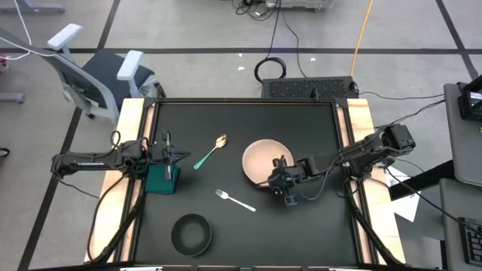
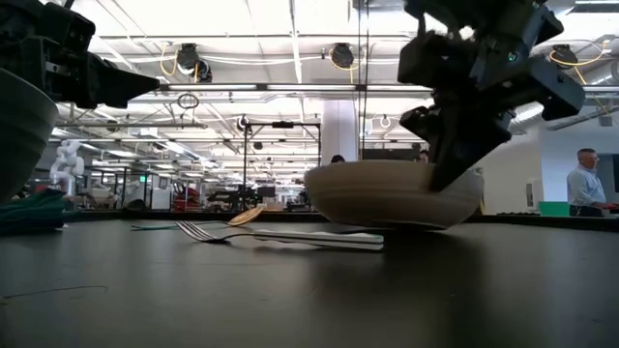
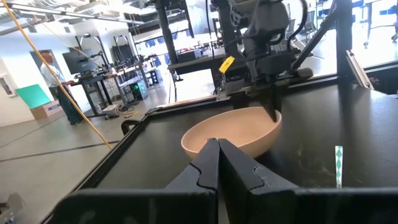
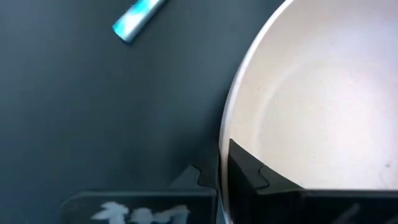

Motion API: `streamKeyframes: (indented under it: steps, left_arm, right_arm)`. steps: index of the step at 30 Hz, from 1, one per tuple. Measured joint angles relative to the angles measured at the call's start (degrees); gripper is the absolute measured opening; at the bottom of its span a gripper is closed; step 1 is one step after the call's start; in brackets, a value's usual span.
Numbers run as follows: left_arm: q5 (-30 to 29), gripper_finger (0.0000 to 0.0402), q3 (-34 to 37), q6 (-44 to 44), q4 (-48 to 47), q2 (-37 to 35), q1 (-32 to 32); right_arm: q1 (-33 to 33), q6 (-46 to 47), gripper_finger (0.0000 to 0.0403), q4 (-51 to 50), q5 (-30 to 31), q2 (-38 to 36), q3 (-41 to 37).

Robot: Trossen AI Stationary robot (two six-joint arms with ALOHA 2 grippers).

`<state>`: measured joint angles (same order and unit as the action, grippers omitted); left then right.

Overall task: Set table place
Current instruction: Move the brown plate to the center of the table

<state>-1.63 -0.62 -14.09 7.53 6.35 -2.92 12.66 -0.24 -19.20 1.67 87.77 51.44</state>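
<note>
The pinkish-beige bowl (image 1: 262,159) is on the black table (image 1: 316,233), right of centre. My right gripper (image 1: 285,183) is shut on the bowl's near-right rim; it also shows in the low view (image 2: 455,169). The green-handled spoon (image 1: 210,153) and the silver fork (image 1: 235,200) lie flat on the table left of the bowl. The black bowl (image 1: 190,232) stands near the front edge. My left gripper (image 1: 167,153) is shut and empty, hovering over a green cloth (image 1: 162,181) at the table's left. My right gripper pinches the pinkish-beige bowl's rim (image 4: 225,127) on its near-right side, one finger inside the bowl (image 4: 261,174) and one outside (image 4: 194,177). The fingers come from above, slanting down from the table's right. The bowl (image 2: 387,193) sits slightly tilted, low over the table; whether it is lifted clear, I cannot tell.
The fork (image 2: 280,235) lies just in front of the pinkish-beige bowl. The black bowl's wall (image 2: 17,126) fills the low view's left edge. Pale wooden strips (image 1: 360,135) border the table's short sides. A person (image 2: 585,184) stands in the room beyond.
</note>
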Motion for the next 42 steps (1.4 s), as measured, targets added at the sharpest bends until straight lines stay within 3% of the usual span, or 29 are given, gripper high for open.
streamKeyframes:
  steps: [16,27,42]
  left_arm:
    - [0.00,0.0015,0.00,-0.02,0.02,0.00,0.00]
    - [0.02,0.0015,0.00,-0.02,0.04,0.00,0.02]
    - [0.02,0.0015,0.00,0.87,0.02,0.01,0.01]
  right_arm:
    - [4.72,4.16,0.0000,2.16,0.76,3.81,0.08]
    - [7.14,5.19,0.0000,1.15,0.60,9.24,5.57]
    - [8.70,8.46,0.0000,1.13,0.22,9.49,5.73]
